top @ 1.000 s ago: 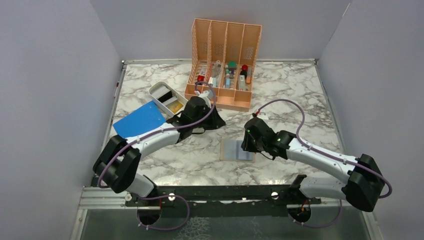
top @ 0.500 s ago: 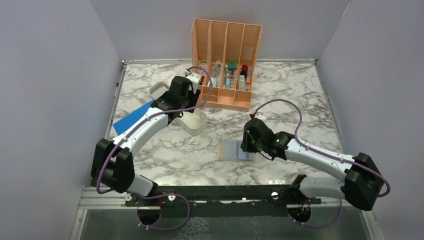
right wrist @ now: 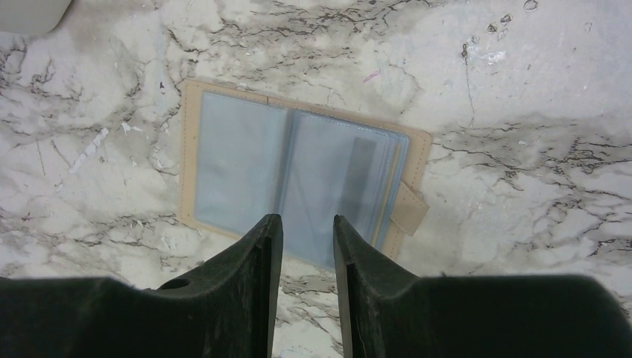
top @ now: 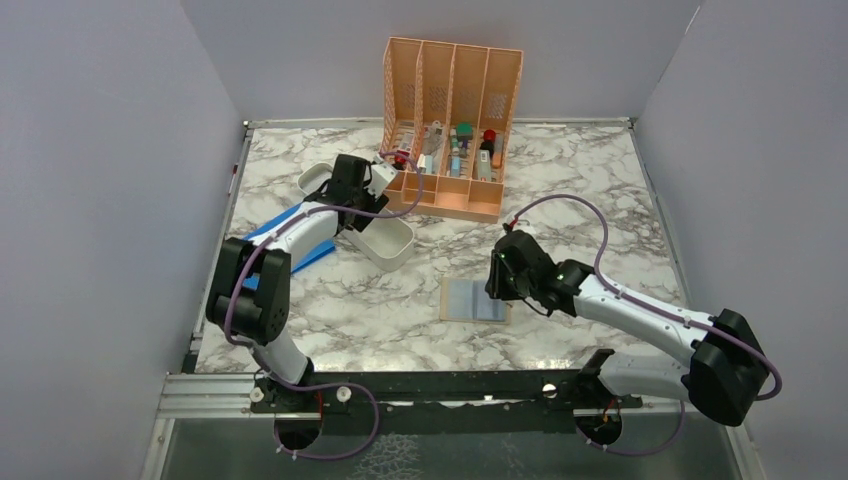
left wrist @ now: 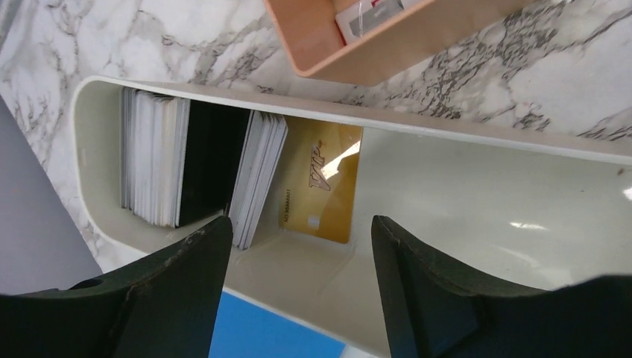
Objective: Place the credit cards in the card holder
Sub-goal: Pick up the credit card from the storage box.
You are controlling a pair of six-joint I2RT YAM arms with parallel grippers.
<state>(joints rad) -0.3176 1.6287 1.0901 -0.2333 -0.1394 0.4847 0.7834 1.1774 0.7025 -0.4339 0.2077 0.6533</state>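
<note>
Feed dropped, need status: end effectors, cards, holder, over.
Left end effector open, above credit cards in white tray. Right end effector narrowly open, empty, over card holder lying open. Nothing blocking either.

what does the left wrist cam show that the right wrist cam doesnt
Left wrist only: the inside of the white tray, with a stack of cards and a gold card beside it, a corner of the orange rack, a bit of the blue sheet, and the left gripper wide open over the tray. Right wrist only: the card holder lying open, clear sleeves up, under the narrowly open right gripper. Both: the marble table, and empty grippers.
</note>
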